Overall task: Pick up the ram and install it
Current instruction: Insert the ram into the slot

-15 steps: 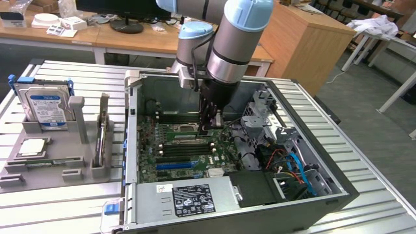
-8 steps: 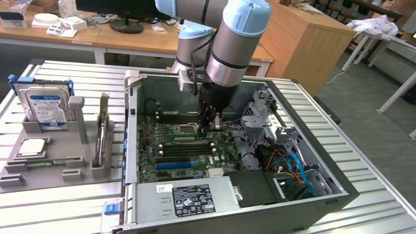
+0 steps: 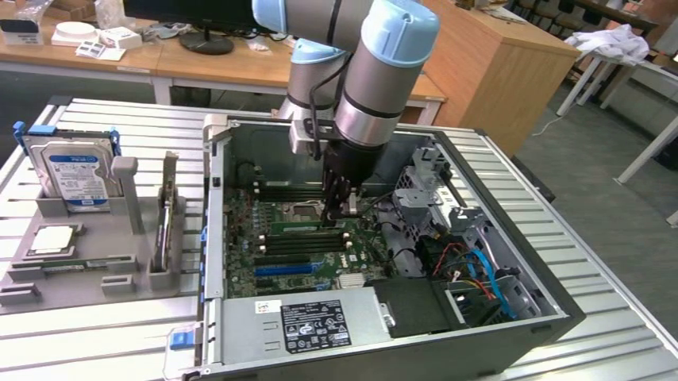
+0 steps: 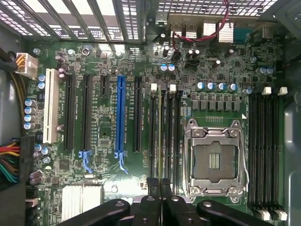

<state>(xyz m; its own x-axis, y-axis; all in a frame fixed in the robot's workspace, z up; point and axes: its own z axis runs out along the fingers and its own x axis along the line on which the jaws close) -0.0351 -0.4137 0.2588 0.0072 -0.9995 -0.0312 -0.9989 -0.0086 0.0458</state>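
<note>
Open computer case (image 3: 541,317) holds motherboard (image 4: 141,174) with ram (image 4: 162,136) slotted into it

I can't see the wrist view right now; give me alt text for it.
The shut gripper hangs over one end of the green ram, which stands in the motherboard beside the empty processor socket. A long blue slot lies on the ram's other side.
</note>
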